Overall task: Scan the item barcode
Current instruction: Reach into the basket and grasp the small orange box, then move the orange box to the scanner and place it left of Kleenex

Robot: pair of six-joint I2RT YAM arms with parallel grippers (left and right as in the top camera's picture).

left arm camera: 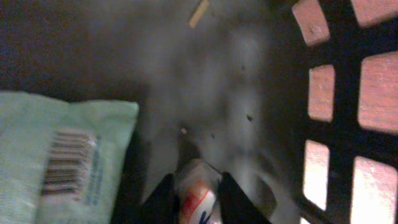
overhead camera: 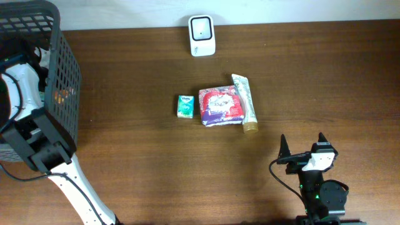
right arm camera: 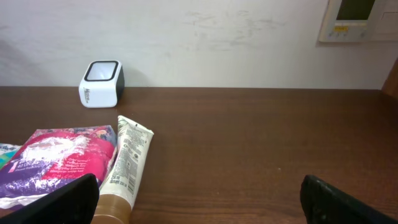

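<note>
Reaching into the black basket [overhead camera: 62,69] at the upper left of the overhead frame, the left gripper [left arm camera: 196,177] has its fingers pressed against both sides of a small packet [left arm camera: 199,193], white with red and blue print, though blur makes the label unreadable. A pale green pouch [left arm camera: 62,155] with a barcode lies at the left of that wrist view. The right gripper [overhead camera: 302,139] rests spread wide at lower right. The white scanner [overhead camera: 202,35] stands at top centre of the table [overhead camera: 125,156].
</note>
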